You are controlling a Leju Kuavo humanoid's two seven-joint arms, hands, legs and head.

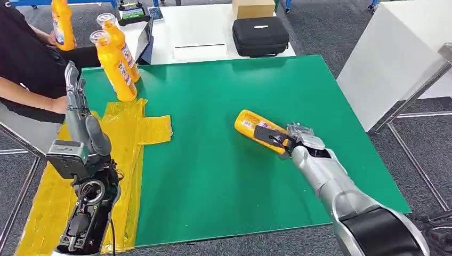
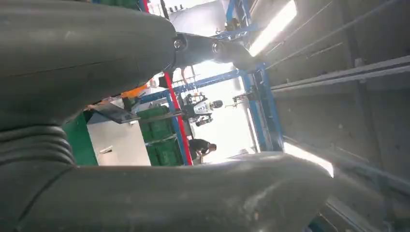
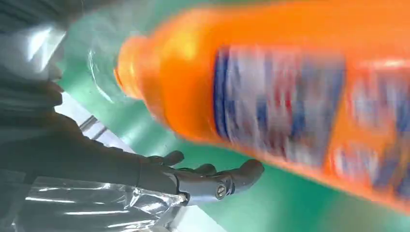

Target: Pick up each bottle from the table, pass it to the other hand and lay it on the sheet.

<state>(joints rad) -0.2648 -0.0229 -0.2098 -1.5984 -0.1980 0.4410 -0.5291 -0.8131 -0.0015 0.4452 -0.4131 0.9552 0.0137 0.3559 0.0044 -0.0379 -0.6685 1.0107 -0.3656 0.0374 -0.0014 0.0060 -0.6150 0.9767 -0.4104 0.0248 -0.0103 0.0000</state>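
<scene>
Orange bottle point(image 1: 255, 128) lying mid green table point(image 1: 224, 176), right hand point(image 1: 288, 140) over its near end, fingers point(image 3: 212, 176) curled beside it; firm grip or not: cannot tell. Left hand point(image 1: 80, 114) raised over yellow sheet point(image 1: 128, 133), fingers straight, holding nothing. Risk: round bottle rolling out of a loose grasp. Two bottles point(image 1: 118, 61) standing at sheet's far edge, easily knocked. Wide bare table between hands.
</scene>
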